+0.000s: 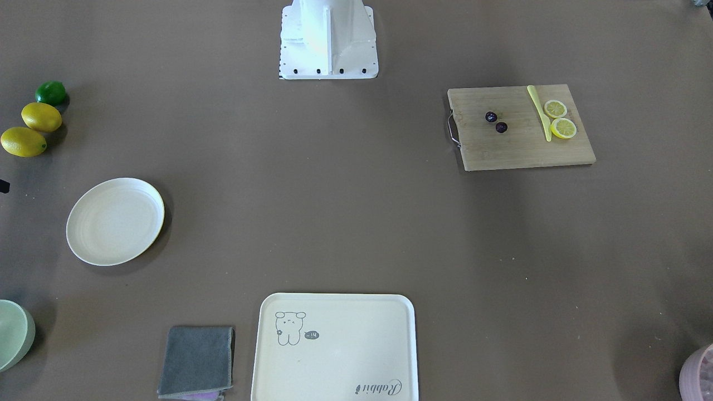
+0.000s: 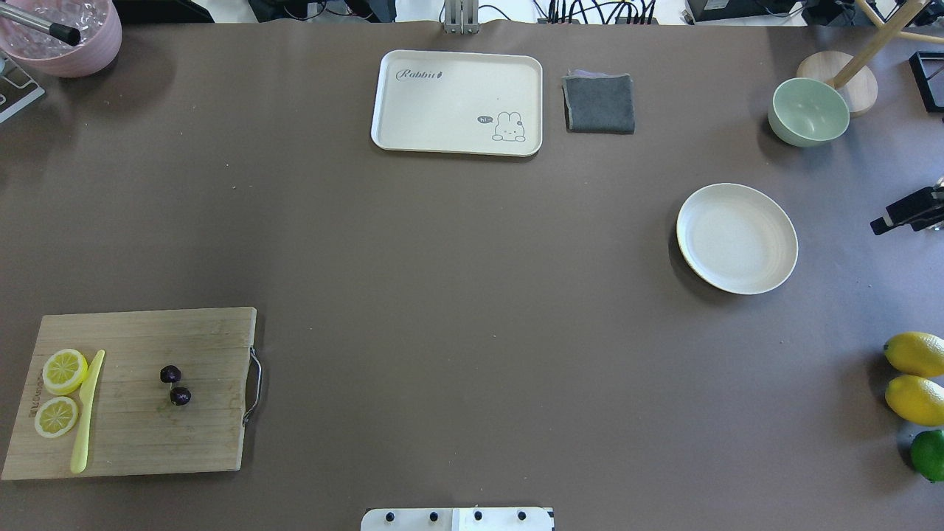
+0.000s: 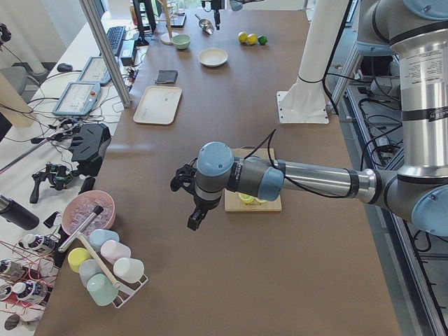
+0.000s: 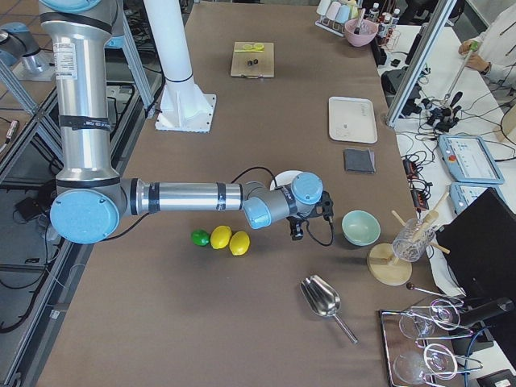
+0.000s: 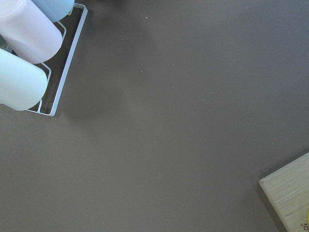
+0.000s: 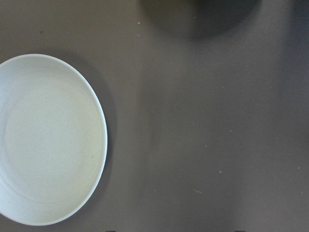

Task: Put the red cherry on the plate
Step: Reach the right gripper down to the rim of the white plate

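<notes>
On the wooden board (image 2: 140,391) at the lower left of the overhead view sit the red cherry (image 2: 175,385) pair, two small dark balls close together, one a little above the other. Beside them on the board lie two lemon slices (image 2: 60,393) and a yellow knife (image 2: 87,410). Far across the brown table, at the right of that view, waits the plate (image 2: 737,237), and nothing is on it.

The left gripper (image 3: 192,203) hangs over the table near the board, so the left arm is much nearer the cherries. The right gripper (image 4: 300,222) hangs near the plate instead. The right one is wide open, but I cannot tell if the left one is wide or squeezed together. I think the left arm should go for the cherries.
</notes>
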Action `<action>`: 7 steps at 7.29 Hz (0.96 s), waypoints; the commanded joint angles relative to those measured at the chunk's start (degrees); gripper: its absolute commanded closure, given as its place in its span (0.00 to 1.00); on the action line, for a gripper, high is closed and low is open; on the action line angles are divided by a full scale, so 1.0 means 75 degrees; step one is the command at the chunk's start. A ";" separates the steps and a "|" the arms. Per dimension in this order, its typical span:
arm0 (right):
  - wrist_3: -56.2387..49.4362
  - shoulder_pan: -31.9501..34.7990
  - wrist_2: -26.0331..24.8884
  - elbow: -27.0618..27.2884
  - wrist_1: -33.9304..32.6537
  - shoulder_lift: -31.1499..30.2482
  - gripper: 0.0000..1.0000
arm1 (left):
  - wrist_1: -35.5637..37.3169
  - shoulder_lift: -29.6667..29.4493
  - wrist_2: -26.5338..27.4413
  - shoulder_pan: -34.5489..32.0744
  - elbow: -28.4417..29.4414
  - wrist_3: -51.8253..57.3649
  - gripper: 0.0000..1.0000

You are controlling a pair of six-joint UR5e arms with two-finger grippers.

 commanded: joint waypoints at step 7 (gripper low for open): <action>0.1797 -0.1128 -0.0235 -0.1340 0.0578 0.1289 0.19 | -0.0154 -0.0013 0.0009 0.0000 0.0027 -0.0469 0.02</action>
